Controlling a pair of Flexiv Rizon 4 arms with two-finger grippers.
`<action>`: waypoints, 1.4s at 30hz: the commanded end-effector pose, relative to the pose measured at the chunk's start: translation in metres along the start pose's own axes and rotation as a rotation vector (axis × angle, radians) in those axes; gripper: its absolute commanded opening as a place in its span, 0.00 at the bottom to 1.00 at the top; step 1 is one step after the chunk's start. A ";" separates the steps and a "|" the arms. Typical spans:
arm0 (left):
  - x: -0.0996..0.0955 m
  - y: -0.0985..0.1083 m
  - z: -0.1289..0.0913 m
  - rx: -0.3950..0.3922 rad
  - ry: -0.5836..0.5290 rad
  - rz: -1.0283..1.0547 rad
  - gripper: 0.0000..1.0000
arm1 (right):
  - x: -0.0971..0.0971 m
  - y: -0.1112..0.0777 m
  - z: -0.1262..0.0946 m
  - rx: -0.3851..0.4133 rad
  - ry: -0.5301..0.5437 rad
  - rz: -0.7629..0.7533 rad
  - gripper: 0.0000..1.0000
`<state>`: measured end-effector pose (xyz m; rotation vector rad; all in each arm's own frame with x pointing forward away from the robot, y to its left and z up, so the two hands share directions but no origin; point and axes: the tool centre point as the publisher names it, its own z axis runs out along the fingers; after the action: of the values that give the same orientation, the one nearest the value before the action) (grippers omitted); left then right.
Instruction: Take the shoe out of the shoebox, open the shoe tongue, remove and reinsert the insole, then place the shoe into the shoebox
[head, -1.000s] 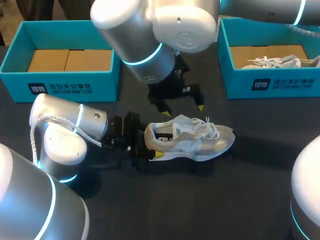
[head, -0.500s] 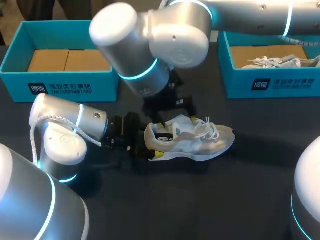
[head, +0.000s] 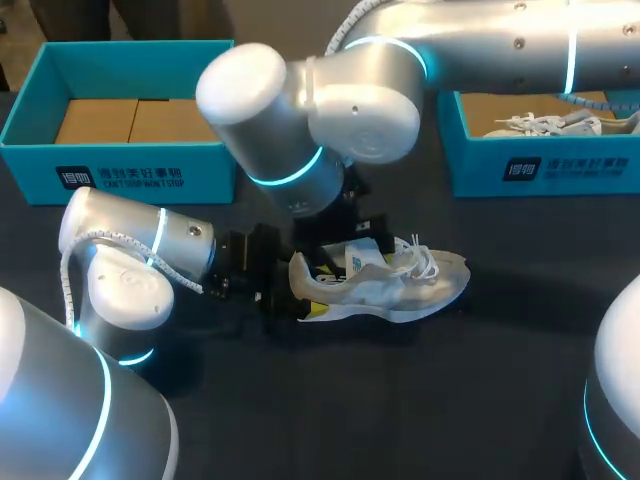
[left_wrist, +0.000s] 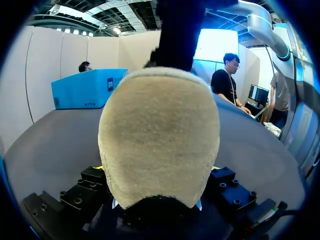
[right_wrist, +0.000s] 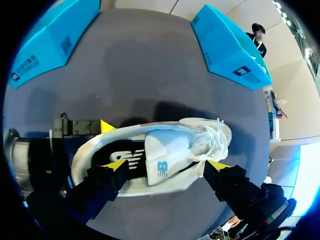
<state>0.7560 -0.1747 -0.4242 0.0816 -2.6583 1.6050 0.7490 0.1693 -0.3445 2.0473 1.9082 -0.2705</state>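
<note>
The table (head: 480, 380) is a dark, matte sheet. On it are two teal boxes, two shoes and two grippers.

The pale shoe (head: 390, 285) lies out on the table, well apart from both boxes. The heel-side box (head: 120, 170) stands well beyond the shoe's heel end and holds only brown cardboard (head: 140, 120). The toe-side box (head: 560, 165) stands well beyond its toe end and holds the second shoe (head: 560, 122).

The left gripper (left_wrist: 157, 167) is at the shoe's heel. Its own view is almost filled by the fuzzy cream back of that heel, which sits between the fingers with black finger blocks tight against either side. It is clenched on the shoe. The head view shows only one yellow tip there, low at the heel.

The right gripper (right_wrist: 166, 164) hangs just above the shoe, and the head view shows it just below the arm's big silver joint. Its own view gives what the head view cannot. The two yellow tips are spread wide apart and released. One is over the shoe's opening and the other is beside the laces. Neither side is pinched. That view also looks down into the opening to the dark insole (right_wrist: 100, 150), and it catches a yellow tip of the left gripper just beside the heel.
</note>
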 end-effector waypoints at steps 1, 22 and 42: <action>0.002 0.002 0.004 -0.003 0.002 -0.001 0.00 | 0.007 -0.005 0.010 -0.016 -0.021 0.119 1.00; 0.002 0.002 0.004 -0.003 0.002 -0.001 0.00 | -0.046 0.002 0.006 -0.007 -0.191 0.151 1.00; 0.002 0.002 0.004 -0.003 0.002 -0.001 0.00 | -0.059 0.009 -0.014 0.020 -0.139 0.177 0.00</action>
<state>0.7560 -0.1747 -0.4242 0.0815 -2.6584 1.6049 0.7551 0.1205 -0.3072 2.0423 1.7649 -0.4236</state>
